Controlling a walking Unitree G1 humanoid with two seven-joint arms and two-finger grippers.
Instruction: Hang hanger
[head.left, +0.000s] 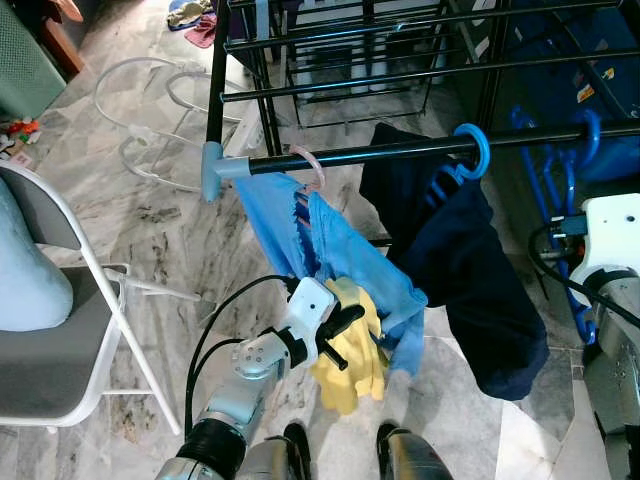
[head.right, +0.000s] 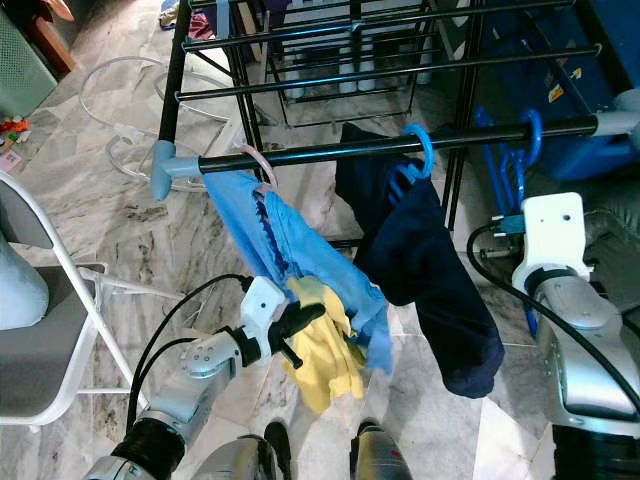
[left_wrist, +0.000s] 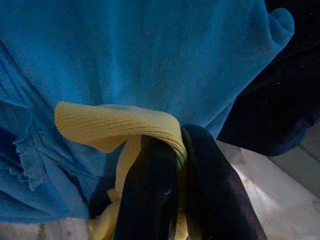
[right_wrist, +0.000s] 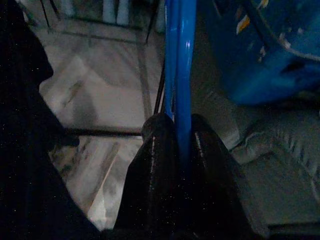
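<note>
A black rail (head.left: 400, 150) carries a pink hanger (head.left: 310, 165) with a light blue garment (head.left: 330, 240) and a blue hanger hook (head.left: 475, 150) with a dark navy garment (head.left: 470, 280). Below the rail, my left gripper (head.left: 345, 325) is shut on a yellow cloth (head.left: 355, 360) that lies against the light blue garment. The left wrist view has the yellow cloth (left_wrist: 125, 125) pinched between the black fingers (left_wrist: 150, 200). At the right, my right gripper (right_wrist: 180, 140) is shut on the shaft of a blue hanger (right_wrist: 179, 60), whose hook (head.right: 530, 125) rises by the rail.
A grey folding chair (head.left: 60, 350) stands at the left. White wire frames (head.left: 140, 130) lie on the marble floor behind it. More black rack bars (head.left: 400, 60) stand beyond the rail, and a blue bin (head.left: 600, 60) sits at the far right.
</note>
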